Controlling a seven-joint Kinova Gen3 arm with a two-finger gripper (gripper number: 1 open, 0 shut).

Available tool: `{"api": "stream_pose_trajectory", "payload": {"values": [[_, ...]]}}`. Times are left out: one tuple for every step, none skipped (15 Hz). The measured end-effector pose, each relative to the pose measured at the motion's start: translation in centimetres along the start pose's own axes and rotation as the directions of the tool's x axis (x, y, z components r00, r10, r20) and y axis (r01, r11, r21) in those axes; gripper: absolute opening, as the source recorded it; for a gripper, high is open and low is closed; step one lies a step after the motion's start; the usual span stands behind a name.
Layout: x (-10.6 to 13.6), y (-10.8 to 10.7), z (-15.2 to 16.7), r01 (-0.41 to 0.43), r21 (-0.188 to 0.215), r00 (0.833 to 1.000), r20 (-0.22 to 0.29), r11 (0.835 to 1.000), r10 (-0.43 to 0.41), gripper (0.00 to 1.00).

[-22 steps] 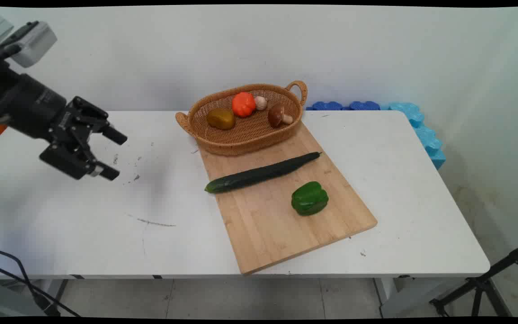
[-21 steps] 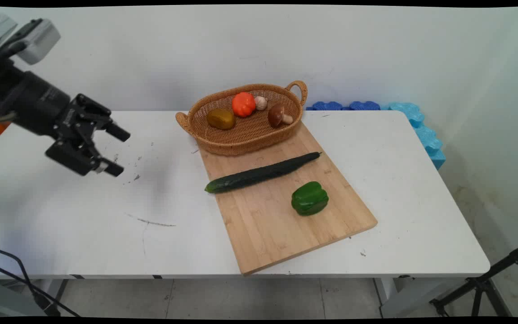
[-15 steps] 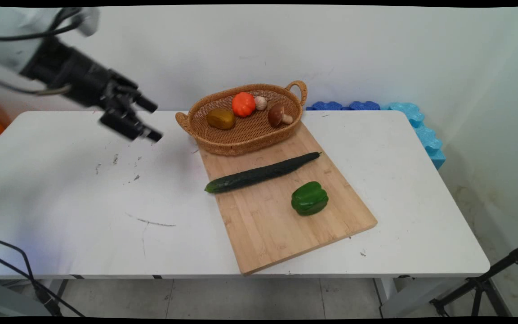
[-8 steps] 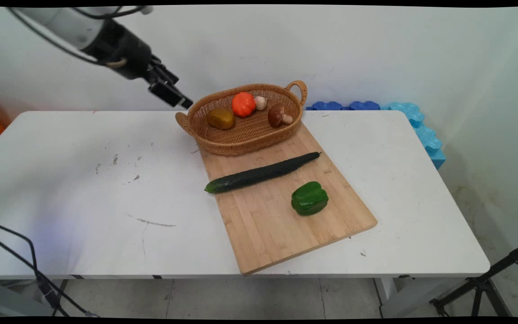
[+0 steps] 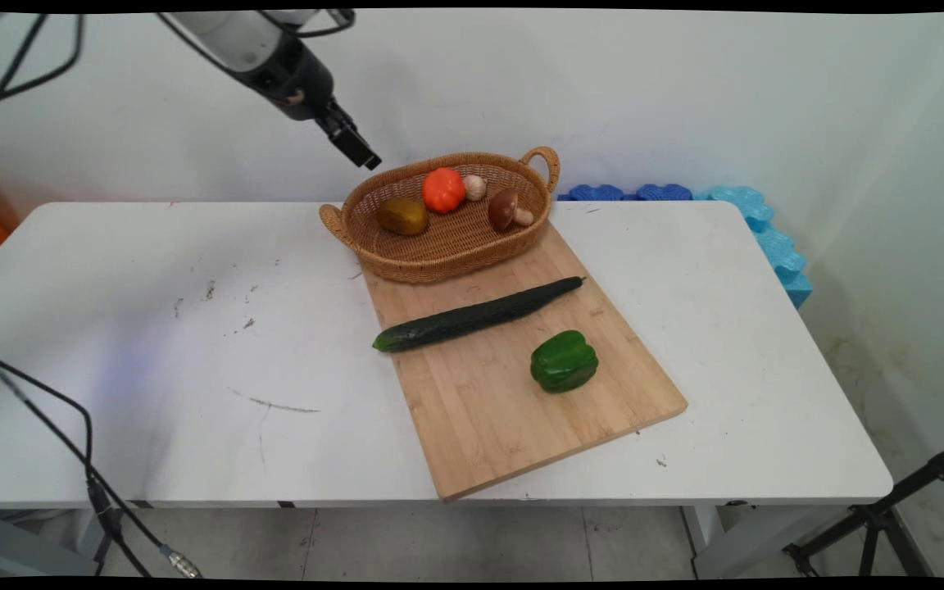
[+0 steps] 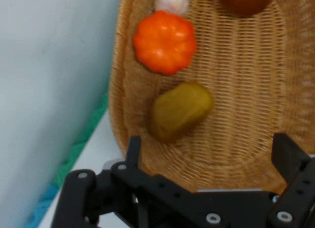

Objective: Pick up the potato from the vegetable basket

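Gripper (image 6: 206, 154) now over olive-brown potato (image 6: 181, 111)

The wide-spread claw (image 6: 209, 151) hangs over a wicker basket (image 6: 246, 90) holding an orange pumpkin (image 6: 165, 41) and, seemingly, a potato (image 6: 179, 111).

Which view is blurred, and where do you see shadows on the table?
Hand view: slightly soft, the pumpkin and basket weave smeared. Main view: sharp; a faint shadow lies on the left part of the white table.
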Motion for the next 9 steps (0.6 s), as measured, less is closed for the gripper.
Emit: {"api": "stream_pose_trajectory", "payload": {"values": [[0.6, -0.4, 1.0, -0.010, 0.007, 1.000, 0.013, 1.000, 0.010, 1.00], [1.0, -0.7, 1.6, -0.017, 0.013, 1.000, 0.021, 1.000, 0.017, 1.00], [1.6, -1.2, 2.7, -0.026, 0.021, 0.999, 0.036, 0.999, 0.026, 1.00], [2.0, -1.6, 3.6, -0.035, 0.025, 0.998, 0.049, 0.999, 0.034, 1.00], [2.5, -2.1, 4.8, -0.048, 0.028, 0.997, 0.064, 0.998, 0.046, 1.00], [2.9, -2.4, 5.7, -0.060, 0.029, 0.995, 0.076, 0.998, 0.058, 1.00], [3.1, -2.6, 6.3, -0.070, 0.027, 0.994, 0.084, 0.997, 0.068, 1.00], [3.4, -2.9, 7.4, -0.090, 0.023, 0.991, 0.099, 0.996, 0.087, 1.00], [3.7, -3.1, 8.4, -0.110, 0.013, 0.988, 0.111, 0.994, 0.108, 1.00]]}}
